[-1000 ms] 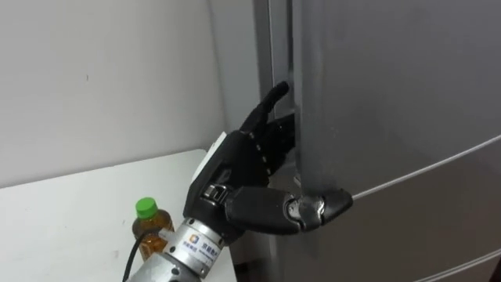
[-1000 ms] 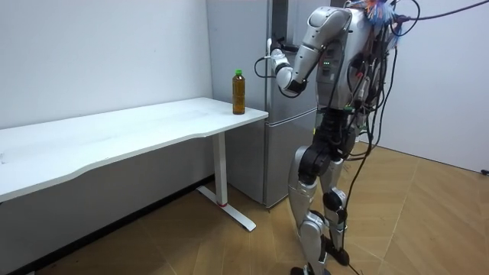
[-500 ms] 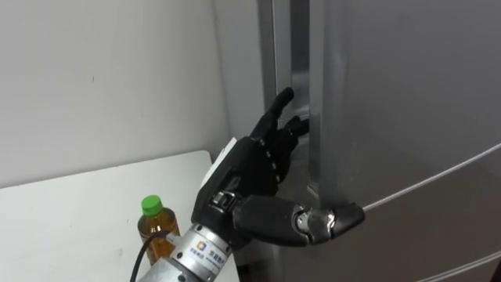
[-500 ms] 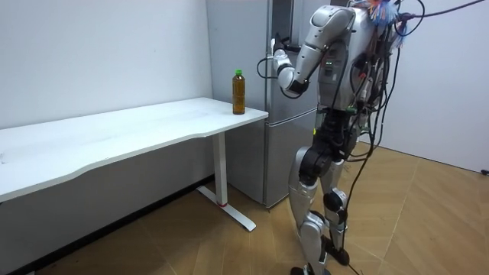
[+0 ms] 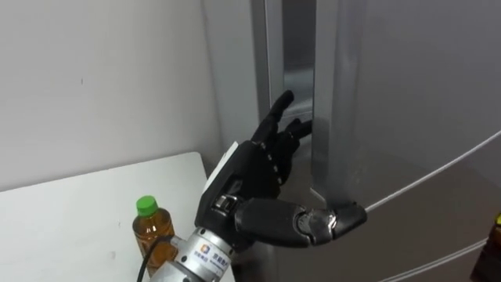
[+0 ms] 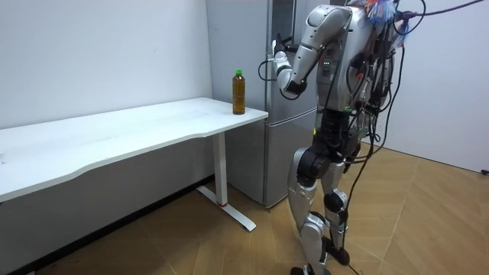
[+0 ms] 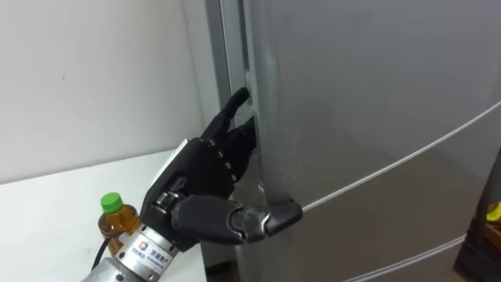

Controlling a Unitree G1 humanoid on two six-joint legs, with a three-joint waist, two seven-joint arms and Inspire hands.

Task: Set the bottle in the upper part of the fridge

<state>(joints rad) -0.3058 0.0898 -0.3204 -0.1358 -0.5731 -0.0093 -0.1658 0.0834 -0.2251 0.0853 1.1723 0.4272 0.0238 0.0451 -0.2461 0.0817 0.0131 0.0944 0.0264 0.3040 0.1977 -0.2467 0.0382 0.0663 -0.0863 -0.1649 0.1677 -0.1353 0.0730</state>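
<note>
Bottle [image 5: 151, 228] on table [image 5: 63, 223] beside fridge [image 5: 407, 117]

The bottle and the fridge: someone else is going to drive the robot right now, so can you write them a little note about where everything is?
The left hand is open. Its straight fingers are tucked into the gap at the edge of the upper fridge door, and the thumb lies across the door's front.
The bottle stands upright on the white table beside the fridge, and no hand is on it.
Done: the door is open just a crack.
Left: pull the door wide, fetch the bottle, set it inside, then probably close the door.
</note>
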